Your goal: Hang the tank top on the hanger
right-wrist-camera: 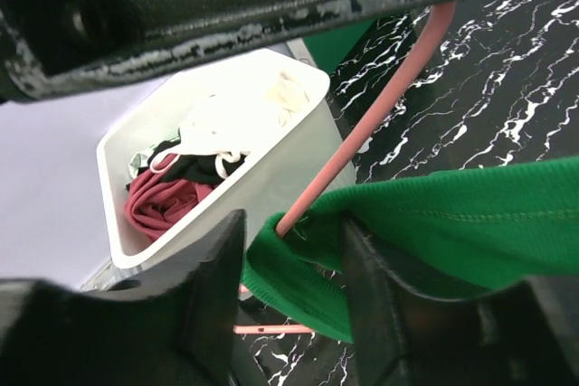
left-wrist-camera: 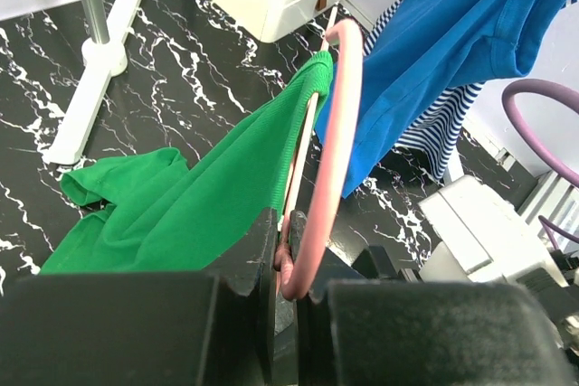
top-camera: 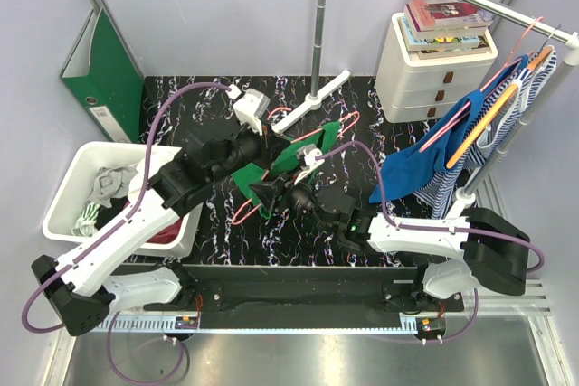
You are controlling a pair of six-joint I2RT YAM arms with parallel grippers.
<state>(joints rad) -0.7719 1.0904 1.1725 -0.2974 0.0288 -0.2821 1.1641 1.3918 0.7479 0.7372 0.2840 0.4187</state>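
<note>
The green tank top (top-camera: 303, 153) hangs half-threaded on the thin pink hanger (top-camera: 242, 214) above the middle of the black table. My left gripper (top-camera: 268, 144) is shut on the hanger's wire (left-wrist-camera: 339, 115), low between its jaws (left-wrist-camera: 288, 243), and the tank top (left-wrist-camera: 181, 214) drapes off to the left of the wire. My right gripper (top-camera: 264, 196) comes in from the right. In the right wrist view its jaws (right-wrist-camera: 291, 255) stand partly open around a folded strap edge of the tank top (right-wrist-camera: 452, 214), where the hanger (right-wrist-camera: 380, 115) enters the fabric.
A white bin (top-camera: 81, 164) of clothes sits at the left, also in the right wrist view (right-wrist-camera: 298, 101). A rail at the right holds blue and striped garments (top-camera: 425, 164). A white drawer unit (top-camera: 434, 74), a stand base (top-camera: 312, 101) and a green binder (top-camera: 99, 65) are at the back.
</note>
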